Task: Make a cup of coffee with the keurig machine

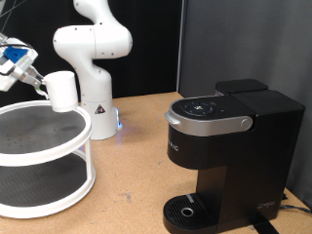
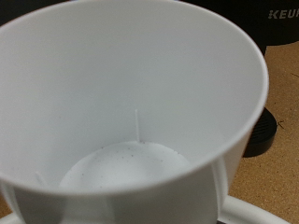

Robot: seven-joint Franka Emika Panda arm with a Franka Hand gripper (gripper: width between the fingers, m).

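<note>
One wooden worktop point(image 1: 132, 161) carries everything shown. Largest on it, at the lower right of the exterior view, stands the keurig machine point(image 1: 229, 156): a boxy matte-black body, a silver-grey arched lid handle lying closed across its top, and a round drip tray at its foot with nothing standing on it. Second in size, at the upper centre-left of that frame, is the white arm base point(image 1: 93, 58), set against a black backdrop. Third, at the lower left, is a white two-tier round shelf point(image 1: 39, 161) with dark tray surfaces. Smallest is the cup point(image 1: 62, 90), a plain white mug held in the air at the upper left of the frame, just above the rim of the shelf's top tier and well apart from the machine. The gripper point(image 1: 41, 86) reaches in from the left edge and meets the cup's side; its jaws are closed on the cup. In the wrist view the cup point(image 2: 131, 103) fills nearly the whole frame, its white interior empty down to a speckled base. Behind its rim, at the upper right of that view, part of the keurig machine point(image 2: 276, 28) shows, with pale lettering.
</note>
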